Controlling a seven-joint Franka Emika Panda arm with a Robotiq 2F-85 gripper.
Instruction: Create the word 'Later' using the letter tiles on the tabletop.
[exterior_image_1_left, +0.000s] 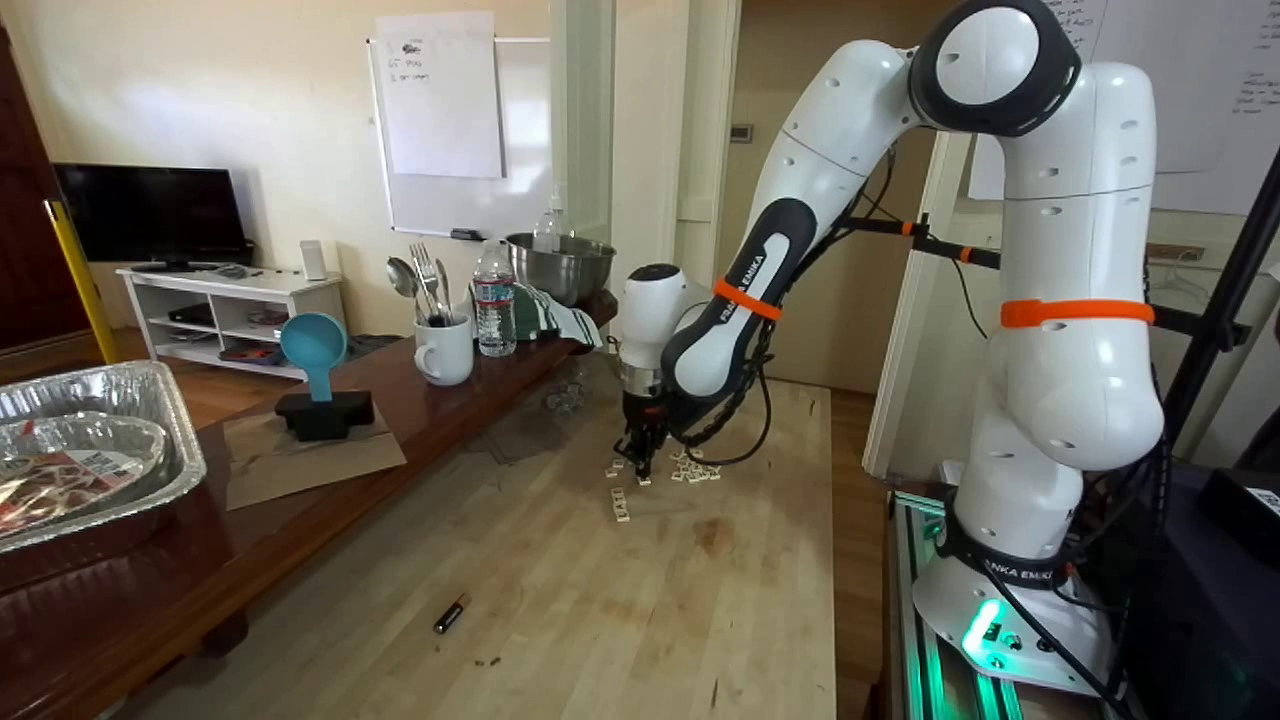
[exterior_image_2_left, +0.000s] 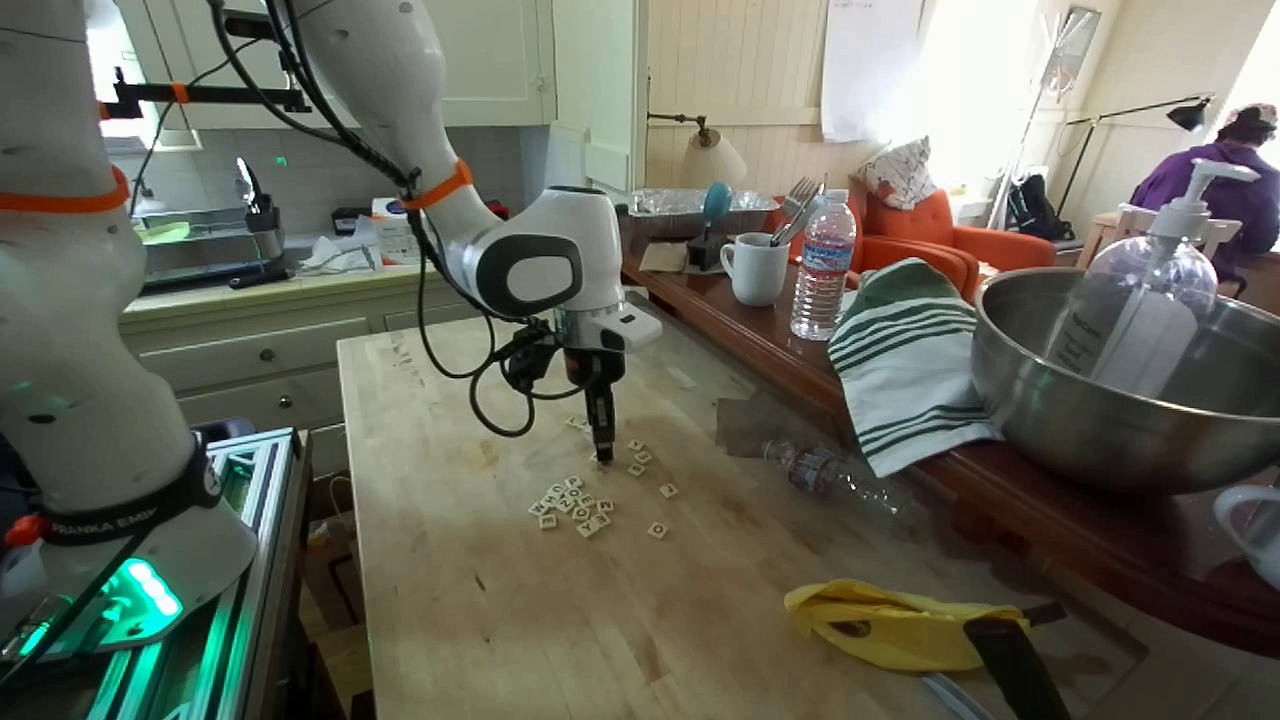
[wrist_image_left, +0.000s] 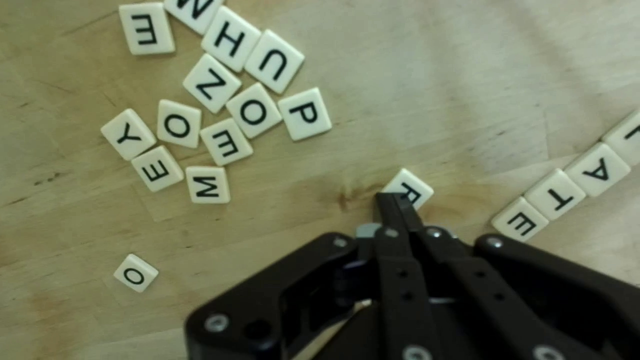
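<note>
Wrist view: 18 letter tiles (wrist_image_left: 305, 114), 1 gripper (wrist_image_left: 395, 201).
Tiles: 12 upper left, 1 lower left, 1 right of centre, 4 far right.

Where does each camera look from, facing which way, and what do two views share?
Wrist view: by the gripper, looking down at the letter tiles; only the gripper shows, at the bottom edge.
Exterior view: near the foil pans, facing along the tabletop toward the whiteboard; nearly the whole arm shows, gripper included.
Exterior view: near the steel bowl, facing the kitchen drawers and orange armchair; base and gripper show, the arm's top cut off.
Both exterior views share the white mug of cutlery and water bottle.
</note>
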